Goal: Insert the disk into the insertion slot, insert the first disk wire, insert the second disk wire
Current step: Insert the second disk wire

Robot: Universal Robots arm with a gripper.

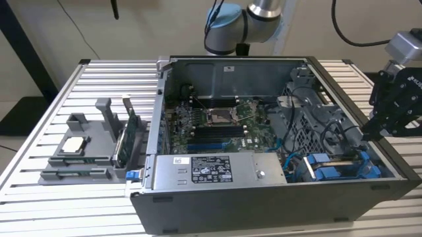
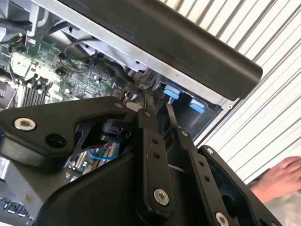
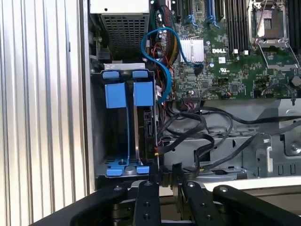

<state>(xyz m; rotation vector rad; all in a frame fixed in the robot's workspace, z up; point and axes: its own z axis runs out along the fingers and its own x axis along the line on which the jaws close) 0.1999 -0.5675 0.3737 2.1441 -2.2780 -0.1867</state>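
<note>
One disk (image 3: 139, 127) looks seated in the insertion slot (image 3: 123, 74), I think; pincer (image 3: 165, 170) hovers above, fingers slightly apart, empty; wires unverifiable.

I work in a robotics lab or test workshop. An opened computer case (image 1: 277, 148) lies on a ribbed aluminium bench (image 1: 53, 197), its motherboard (image 1: 218, 123) bare. Beside it, a grey fixture tray (image 1: 82, 153) keeps spare parts upright. My arm's base (image 1: 247, 22) is mounted behind the bench, with cables hanging along a plain wall (image 1: 145, 29).
</note>
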